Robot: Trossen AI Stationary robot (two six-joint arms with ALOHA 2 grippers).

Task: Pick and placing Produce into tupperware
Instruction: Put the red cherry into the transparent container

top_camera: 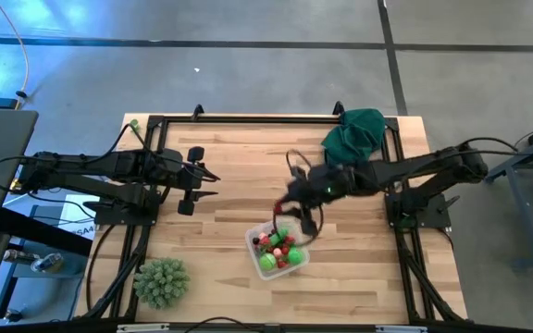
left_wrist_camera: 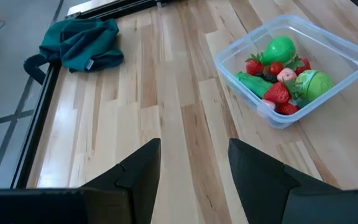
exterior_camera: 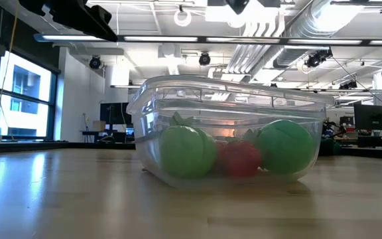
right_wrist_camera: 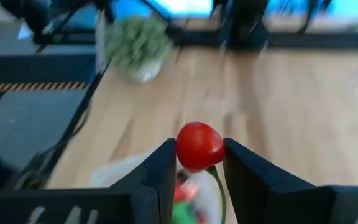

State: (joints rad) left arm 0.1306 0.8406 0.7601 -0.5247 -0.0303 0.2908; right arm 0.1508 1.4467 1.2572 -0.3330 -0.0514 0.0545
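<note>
Wooden table (top_camera: 229, 199): right pincer (right_wrist_camera: 194, 163) pinching red produce (right_wrist_camera: 199, 145) above tupperware (top_camera: 277, 250), spiky ball (top_camera: 162, 281) well apart.

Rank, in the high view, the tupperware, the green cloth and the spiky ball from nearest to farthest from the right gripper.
From the right gripper:
1. Tupperware, just below it, toward the table's front.
2. Green cloth, back right corner.
3. Spiky ball, front left corner.

An open-plan lab: exposed ceiling ducts (exterior_camera: 290, 26), desk monitors (exterior_camera: 115, 113) and a concrete floor (top_camera: 248, 74) around the wooden table (top_camera: 229, 203).
</note>
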